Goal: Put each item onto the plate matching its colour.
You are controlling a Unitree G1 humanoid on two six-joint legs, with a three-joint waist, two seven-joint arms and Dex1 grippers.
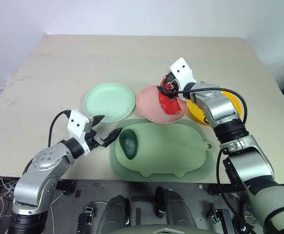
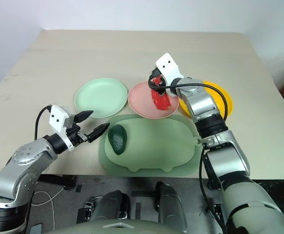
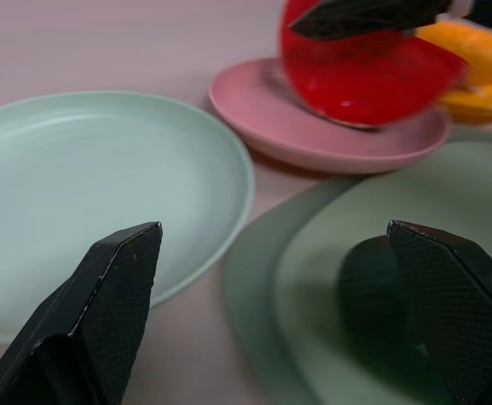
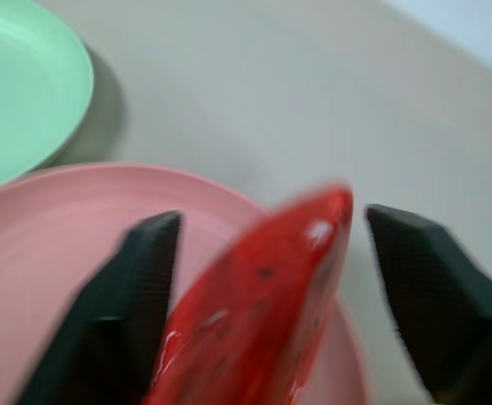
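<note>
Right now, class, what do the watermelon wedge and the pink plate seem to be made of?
Watermelon wedge: probably hard plastic with a glossy finish, since bright highlights glint on its red face. Pink plate: likely moulded plastic or melamine with a smooth satin finish and soft sheen; the exact material is uncertain.

Head stereo pair looking down, wrist cameras close, sharing pink plate (image 3: 330, 135)

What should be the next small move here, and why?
Probably draw the right gripper back, up from the pink plate: its fingers stand apart around the watermelon wedge, which sits on that plate. The avocado still lies on the mat, by the open left gripper.
</note>
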